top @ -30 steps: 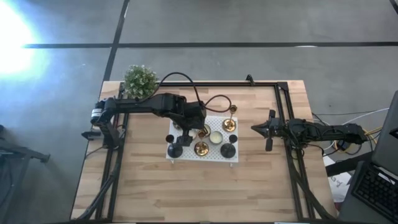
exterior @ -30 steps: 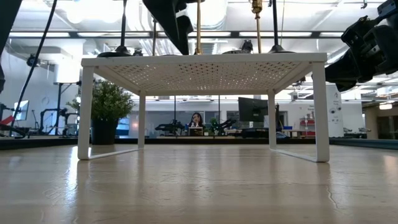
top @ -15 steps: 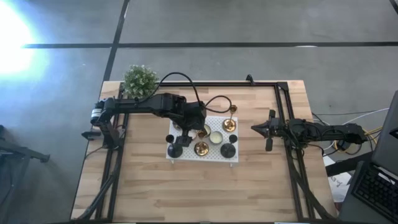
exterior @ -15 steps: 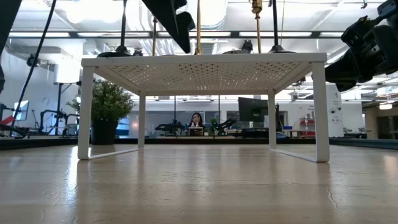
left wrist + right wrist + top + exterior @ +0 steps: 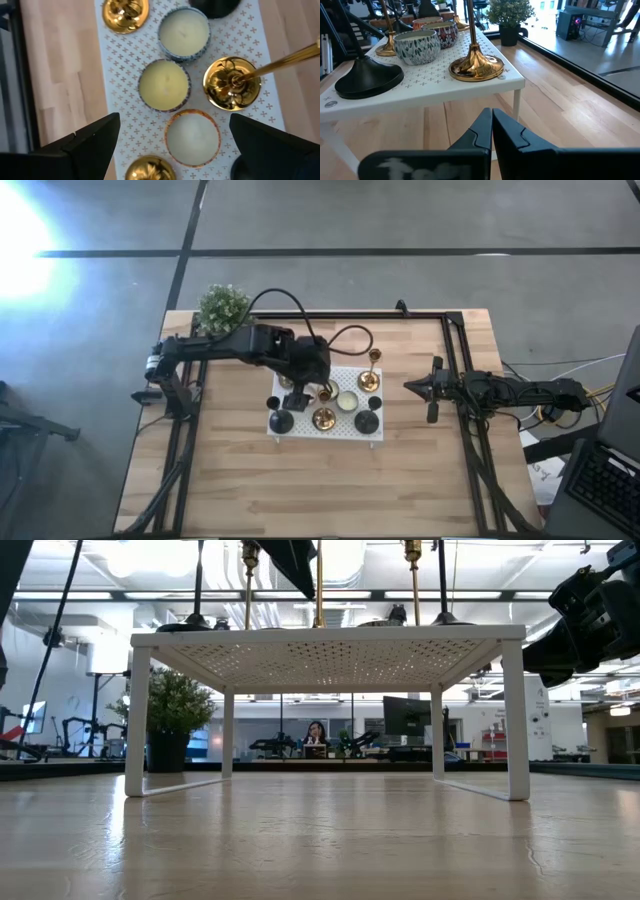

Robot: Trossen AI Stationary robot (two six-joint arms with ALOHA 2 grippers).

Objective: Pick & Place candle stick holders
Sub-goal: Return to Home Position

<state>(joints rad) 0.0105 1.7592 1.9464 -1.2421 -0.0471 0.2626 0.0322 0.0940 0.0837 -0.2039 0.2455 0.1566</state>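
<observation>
Left pincer (image 5: pixel 175 122) hangs released and empty over the white shelf (image 5: pixel 122 100), since the brass candle stick holders (image 5: pixel 231 83) and scented candles (image 5: pixel 164 85) already stand directly beneath it, while the right pincer (image 5: pixel 491 117) waits clenched on nothing just short of the shelf's edge.

My wooden table (image 5: pixel 250 480) bore two things directly: a potted plant (image 5: pixel 224 308) at its back left corner and a white perforated shelf (image 5: pixel 330 637), which stood on slim legs near the middle. On the shelf's top three tins lay in a loose row: a cream candle (image 5: pixel 183 31), a yellowish candle (image 5: pixel 163 84) and a white candle (image 5: pixel 192 137), each just beside the next. Brass candle stick holders (image 5: pixel 231 82) stood upright around them (I counted three round bases from my left wrist), and black holders (image 5: pixel 366 421) sat nearer the shelf's edges, one at its front right corner.
</observation>
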